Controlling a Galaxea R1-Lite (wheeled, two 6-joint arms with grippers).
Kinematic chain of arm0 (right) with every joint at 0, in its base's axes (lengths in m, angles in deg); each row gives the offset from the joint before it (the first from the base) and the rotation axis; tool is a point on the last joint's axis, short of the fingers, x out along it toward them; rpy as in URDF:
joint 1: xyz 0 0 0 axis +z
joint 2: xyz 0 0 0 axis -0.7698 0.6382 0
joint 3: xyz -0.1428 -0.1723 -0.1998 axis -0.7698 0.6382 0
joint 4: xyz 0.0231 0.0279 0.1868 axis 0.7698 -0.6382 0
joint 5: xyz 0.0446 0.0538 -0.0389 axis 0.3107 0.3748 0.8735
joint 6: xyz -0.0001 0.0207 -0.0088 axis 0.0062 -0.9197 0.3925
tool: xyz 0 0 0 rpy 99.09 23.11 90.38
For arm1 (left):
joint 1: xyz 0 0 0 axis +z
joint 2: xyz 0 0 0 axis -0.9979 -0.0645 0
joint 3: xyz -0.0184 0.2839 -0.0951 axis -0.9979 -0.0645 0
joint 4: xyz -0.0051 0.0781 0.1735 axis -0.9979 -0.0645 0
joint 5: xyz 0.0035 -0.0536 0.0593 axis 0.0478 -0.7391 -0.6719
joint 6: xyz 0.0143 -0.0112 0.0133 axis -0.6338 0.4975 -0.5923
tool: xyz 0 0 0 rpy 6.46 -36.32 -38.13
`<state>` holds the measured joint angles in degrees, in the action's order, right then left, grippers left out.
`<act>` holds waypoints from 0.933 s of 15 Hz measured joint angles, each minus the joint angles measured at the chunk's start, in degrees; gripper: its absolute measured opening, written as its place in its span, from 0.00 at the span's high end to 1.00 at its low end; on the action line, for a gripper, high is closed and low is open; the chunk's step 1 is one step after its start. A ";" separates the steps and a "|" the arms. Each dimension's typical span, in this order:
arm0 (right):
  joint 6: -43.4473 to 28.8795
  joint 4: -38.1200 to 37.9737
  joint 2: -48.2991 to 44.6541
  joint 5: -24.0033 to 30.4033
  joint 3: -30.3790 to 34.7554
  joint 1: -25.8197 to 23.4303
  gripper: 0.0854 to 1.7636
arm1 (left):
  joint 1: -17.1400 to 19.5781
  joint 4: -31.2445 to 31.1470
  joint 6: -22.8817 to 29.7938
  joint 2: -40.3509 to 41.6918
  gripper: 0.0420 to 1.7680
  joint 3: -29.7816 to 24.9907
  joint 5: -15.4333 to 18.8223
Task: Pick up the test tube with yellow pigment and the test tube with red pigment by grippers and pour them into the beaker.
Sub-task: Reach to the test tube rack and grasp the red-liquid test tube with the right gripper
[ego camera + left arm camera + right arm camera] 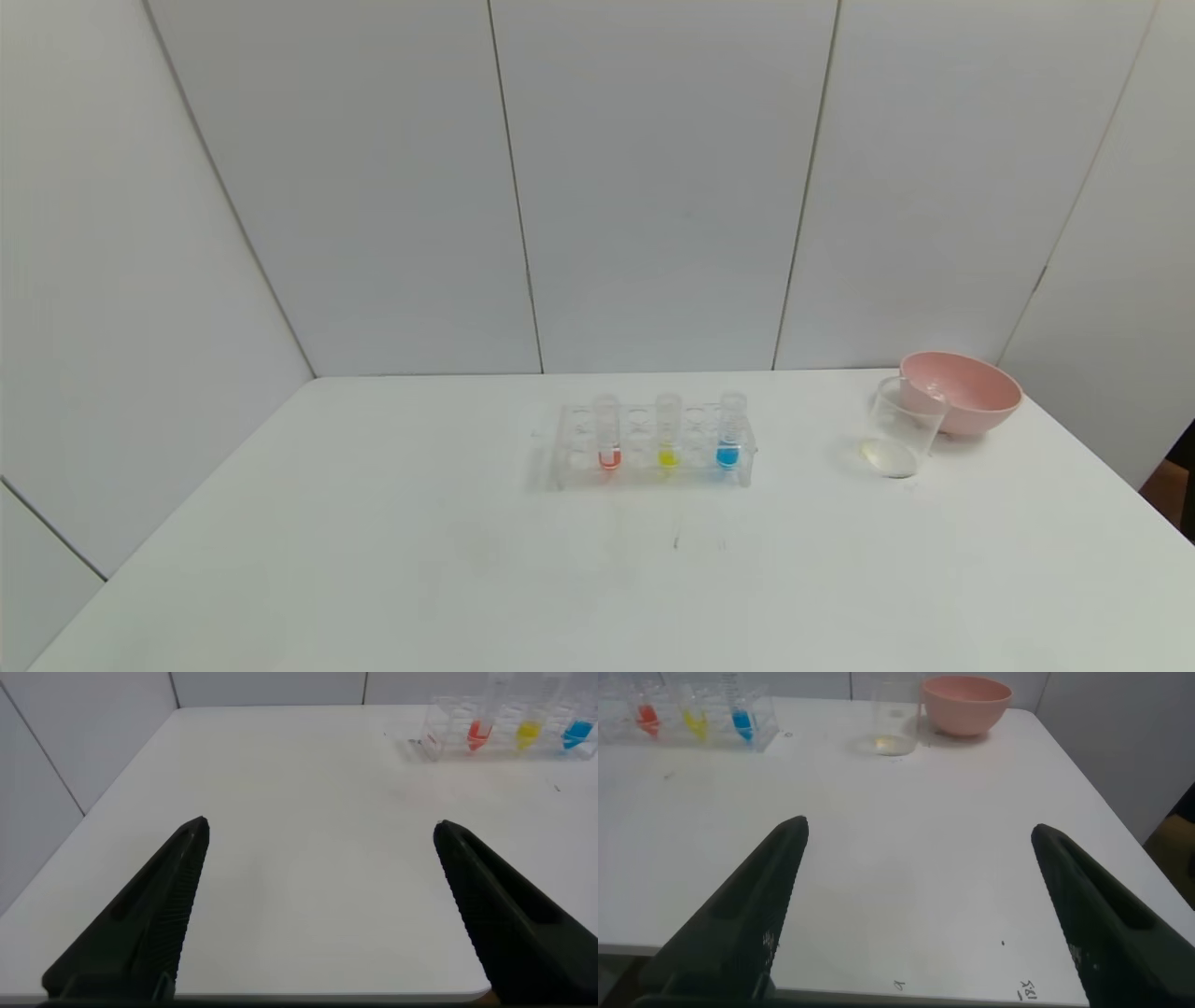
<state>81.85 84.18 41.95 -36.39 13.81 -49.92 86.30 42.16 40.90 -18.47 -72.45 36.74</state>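
Clear plastic rack (653,446), upright ribbed tubes: red-tipped tube (608,432), yellow-tipped (667,430), blue-tipped (730,430) in row; clear spouted beaker (904,427) well right of rack, touching pink bowl (966,392); left gripper (322,835) and right gripper (920,831) spread wide, empty, short of rack; risk: neighbouring blue tube seized, or rack tipped.

Head camera looks down across the tabletop (373,560) from 6 o'clock; both wrist cameras sit low near that edge, sharing the distant tube rack (653,446) toward 12 o'clock

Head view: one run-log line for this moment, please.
stage: pre-grasp | red tube, yellow tube: in rack | beaker: upright | left gripper, right gripper: open, empty
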 joint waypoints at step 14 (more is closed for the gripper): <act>-0.39 0.72 6.78 1.28 -7.28 0.13 0.03 | 0.00 0.00 0.00 0.00 0.03 0.00 0.02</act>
<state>81.46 84.90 48.72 -35.11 6.53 -49.79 86.30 42.16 40.90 -18.47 -72.45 36.76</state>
